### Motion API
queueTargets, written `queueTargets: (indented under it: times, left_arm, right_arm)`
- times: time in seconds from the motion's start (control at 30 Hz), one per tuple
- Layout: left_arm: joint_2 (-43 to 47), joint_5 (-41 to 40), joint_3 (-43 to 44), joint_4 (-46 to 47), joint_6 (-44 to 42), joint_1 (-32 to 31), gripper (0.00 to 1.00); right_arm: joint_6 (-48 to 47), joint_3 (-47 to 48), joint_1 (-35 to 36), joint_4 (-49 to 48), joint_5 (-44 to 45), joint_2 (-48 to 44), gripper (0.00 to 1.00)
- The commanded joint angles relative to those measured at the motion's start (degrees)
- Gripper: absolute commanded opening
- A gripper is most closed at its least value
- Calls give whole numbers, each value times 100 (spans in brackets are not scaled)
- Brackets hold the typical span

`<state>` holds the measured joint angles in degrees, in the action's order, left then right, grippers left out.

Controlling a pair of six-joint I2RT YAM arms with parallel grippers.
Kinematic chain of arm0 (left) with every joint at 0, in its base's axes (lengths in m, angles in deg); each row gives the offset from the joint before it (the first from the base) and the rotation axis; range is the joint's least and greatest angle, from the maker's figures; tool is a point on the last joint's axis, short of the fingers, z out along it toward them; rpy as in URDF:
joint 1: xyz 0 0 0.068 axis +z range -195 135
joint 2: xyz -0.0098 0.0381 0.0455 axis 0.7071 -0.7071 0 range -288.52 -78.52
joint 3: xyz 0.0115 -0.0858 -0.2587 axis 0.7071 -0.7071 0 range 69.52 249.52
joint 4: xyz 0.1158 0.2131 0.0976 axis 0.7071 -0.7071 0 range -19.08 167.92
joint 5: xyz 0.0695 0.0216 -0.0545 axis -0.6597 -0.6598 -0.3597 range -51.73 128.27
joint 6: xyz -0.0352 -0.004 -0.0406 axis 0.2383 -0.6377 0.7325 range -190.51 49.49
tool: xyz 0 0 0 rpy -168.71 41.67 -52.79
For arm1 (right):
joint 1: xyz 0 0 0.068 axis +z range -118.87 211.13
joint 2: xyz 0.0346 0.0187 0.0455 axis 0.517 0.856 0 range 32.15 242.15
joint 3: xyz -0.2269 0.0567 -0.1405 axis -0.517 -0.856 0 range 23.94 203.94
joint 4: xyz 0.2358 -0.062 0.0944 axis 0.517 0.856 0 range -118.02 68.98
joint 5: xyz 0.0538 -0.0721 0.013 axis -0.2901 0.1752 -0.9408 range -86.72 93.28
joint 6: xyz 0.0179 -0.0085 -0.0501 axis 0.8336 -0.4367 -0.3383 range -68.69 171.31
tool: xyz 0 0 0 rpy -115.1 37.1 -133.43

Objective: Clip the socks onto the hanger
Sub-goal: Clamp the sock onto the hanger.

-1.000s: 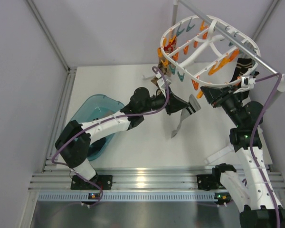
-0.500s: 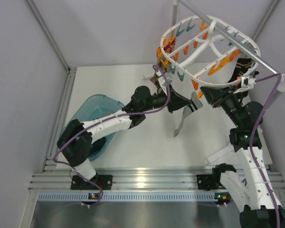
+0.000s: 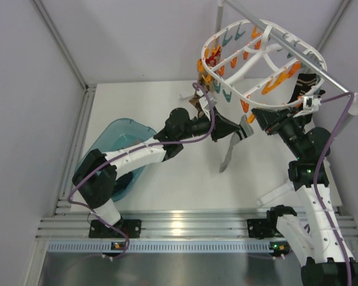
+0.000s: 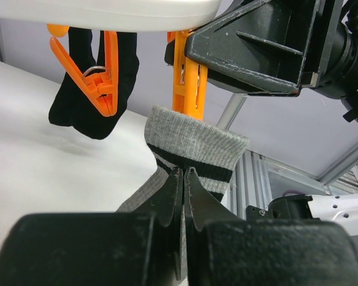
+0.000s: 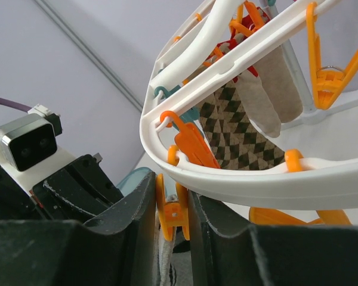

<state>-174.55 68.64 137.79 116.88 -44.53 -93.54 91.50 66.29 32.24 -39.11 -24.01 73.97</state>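
- The left gripper [image 4: 182, 174] has its fingers pressed together on a grey sock [image 4: 197, 146], pinching it just below the black-striped cuff.
- The cuff points upward. In the top view the rest of the sock hangs limp from the gripper, above the white table [image 3: 167, 179].
- The right gripper [image 5: 172, 192] sits directly under the near rim of the hanger [image 5: 238, 179]. Its two fingers pinch an orange peg [image 4: 185, 89] between them.
- That peg hangs from the rim, with its lower end just above the grey cuff. The views do not show whether the two touch.
- A black sock [image 4: 92, 113] hangs from the same rim beside this spot, clipped by a second orange peg [image 4: 101, 83].
- A brown-and-beige zigzag sock [image 5: 238, 128] and a plain beige sock [image 5: 271, 89] hang inside the ring, further back.
- The translucent teal tub [image 3: 116, 134] stands on the table beside the left arm, well apart from the hanger.
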Motion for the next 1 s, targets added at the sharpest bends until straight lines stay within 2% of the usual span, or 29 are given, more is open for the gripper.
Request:
queueTargets:
  times: [0.0, 0.97]
  left_arm:
    - [-21, -23, 99, 455, -128, -25, 0]
    - [-153, -31, -86, 639, -453, -16, 0]
  right_arm:
    - [60, 10, 21, -244, -180, 45, 0]
    - [112, 28, -5, -253, -180, 72, 0]
